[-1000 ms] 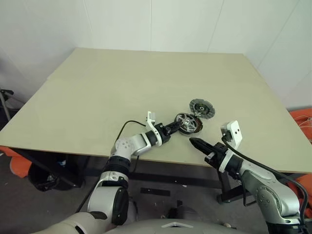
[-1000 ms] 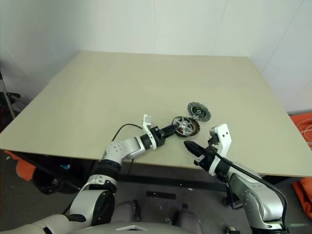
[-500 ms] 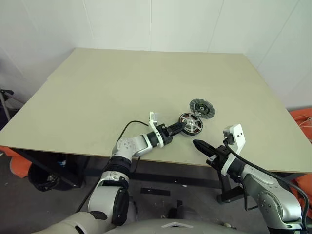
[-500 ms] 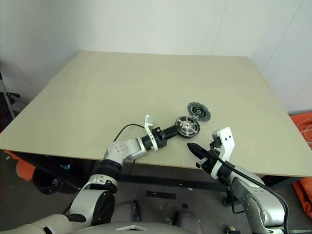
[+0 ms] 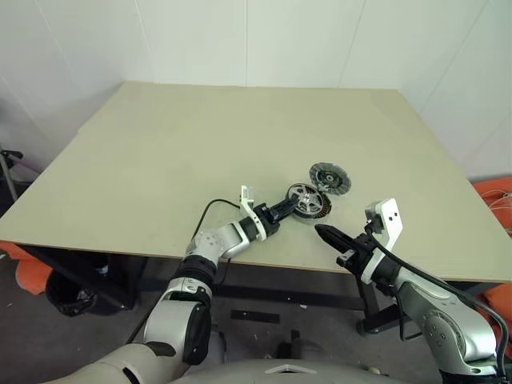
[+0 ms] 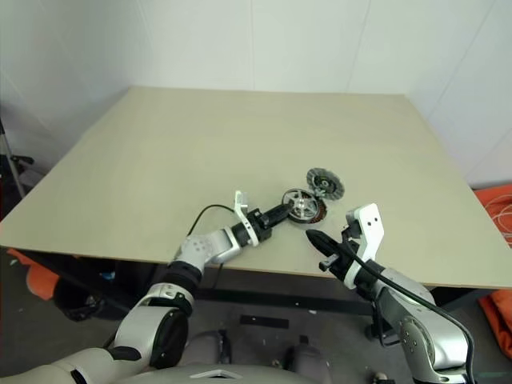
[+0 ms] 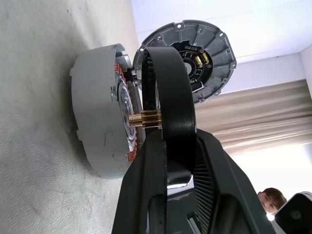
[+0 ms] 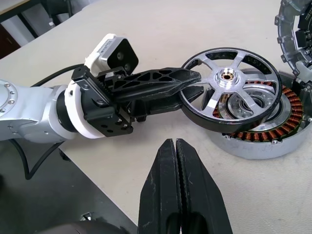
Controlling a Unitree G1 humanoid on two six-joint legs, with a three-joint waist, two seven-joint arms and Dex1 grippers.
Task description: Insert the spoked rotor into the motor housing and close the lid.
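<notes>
Three motor parts sit near the front edge of the bench (image 5: 160,144): one spoked rotor (image 8: 229,87), one motor housing (image 8: 265,129) and one lid (image 5: 331,177). Part of the housing is hidden, since the rotor leans over it, covering much of the copper windings. In the right wrist view the lid is cut off at the frame edge, and its inner face shows more fully in the left wrist view, behind the rotor. Whether the rotor's lower rim already rests on the housing or hangs just above it is hard to tell; it seems to touch on the near side.

One arm, the left, reaches forward and to the right over the bench edge, and the left gripper (image 8: 187,80) is clenched on the rotor's black rim, holding it tilted over the housing. The right arm is bent at the bench's front edge, its right gripper (image 8: 175,146) pointing toward the housing with both fingers pressed together, empty and apart from the parts. The lid lies just beyond the housing.
</notes>
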